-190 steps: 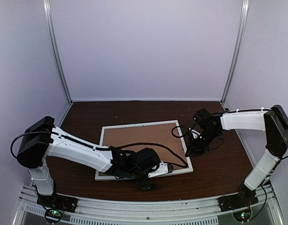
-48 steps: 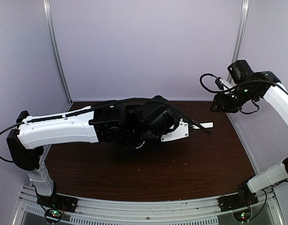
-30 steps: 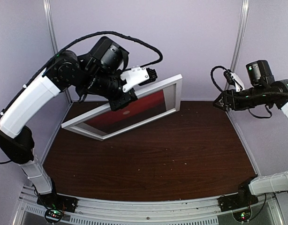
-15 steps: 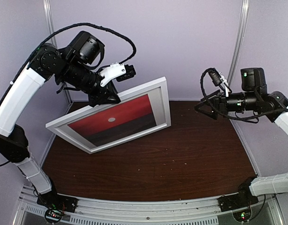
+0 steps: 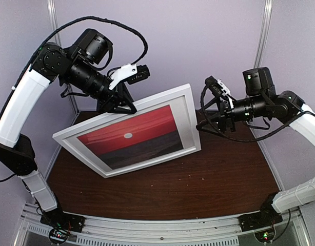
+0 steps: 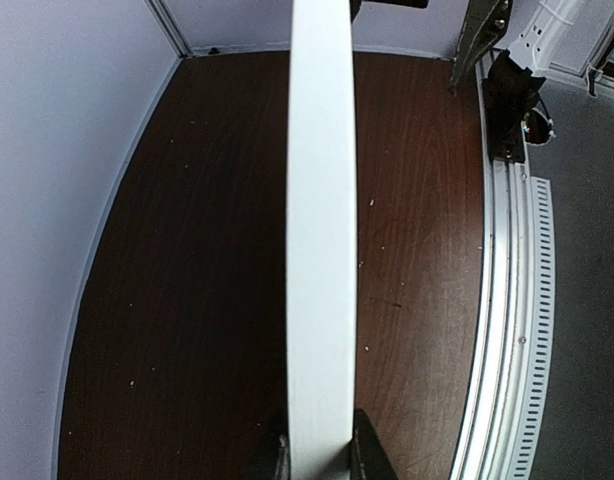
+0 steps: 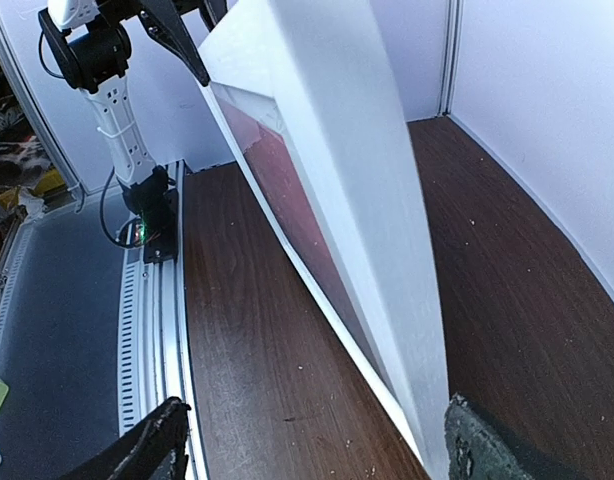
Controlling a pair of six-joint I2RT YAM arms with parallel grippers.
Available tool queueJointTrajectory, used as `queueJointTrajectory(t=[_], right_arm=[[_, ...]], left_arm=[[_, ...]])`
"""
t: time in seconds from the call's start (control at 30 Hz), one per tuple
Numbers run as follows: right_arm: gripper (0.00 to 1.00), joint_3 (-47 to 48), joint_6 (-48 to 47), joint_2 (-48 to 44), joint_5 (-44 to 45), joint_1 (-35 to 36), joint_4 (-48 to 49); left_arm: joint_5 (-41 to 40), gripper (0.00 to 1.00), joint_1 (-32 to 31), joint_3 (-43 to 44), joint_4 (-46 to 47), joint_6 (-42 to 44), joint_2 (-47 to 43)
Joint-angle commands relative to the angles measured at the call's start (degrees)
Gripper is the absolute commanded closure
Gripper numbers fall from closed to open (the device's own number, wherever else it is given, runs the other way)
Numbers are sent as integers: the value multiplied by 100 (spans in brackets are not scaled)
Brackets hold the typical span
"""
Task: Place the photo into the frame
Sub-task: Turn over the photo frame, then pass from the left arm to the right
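Judged stiff and fairly light for its span: frame point(image 5: 185, 120), thin white rails, broad and flat, so likely to lever hard against a single pinch. Smooth paint, probably slick under pads. Perhaps glazed in front; cannot tell, so best treated as breakable. Best taken on a rail edge, never on the face, ideally on two separate rails to stop any swing.

Held in the air at centre-left of the top view, clear of the desk point(image 5: 224, 174). Clamped on the upper long rail: left tool point(image 5: 121, 106), shown in its own wrist view pinching the rail edge-on. Waiting at the right short rail: right tool point(image 5: 202, 124), fingers wide apart with the rail edge between them, not gripping.

Seated inside the opening: photo point(image 5: 142, 125), red sky and small white sun showing at the front.

Faces toward the bottom of the top view and upward, leaning back. Long axis from lower left to upper right of that view, right end higher; picture right way up, dark water along the lower rail.
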Motion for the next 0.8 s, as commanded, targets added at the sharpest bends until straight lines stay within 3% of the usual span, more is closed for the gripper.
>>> queueJointTrajectory(t=[0.0,0.17,0.27,0.7,0.77], right_arm=[[13,221,-368,131,103,112,-78],[18,321,-482,352,69,238,-140],[27,374,-501,431,57,316,-129],[98,20,-326,160,312,401,111],[100,-100,-249,54,425,396,220]], left_arm=[[933,100,82,342,675,-84,-44],[1326,100,163,334,789,-114,-65],[1478,100,184,316,848,-146,-48],[1449,100,383,-5,1041,-231,-80],[1416,100,401,-216,1184,-257,-166]])
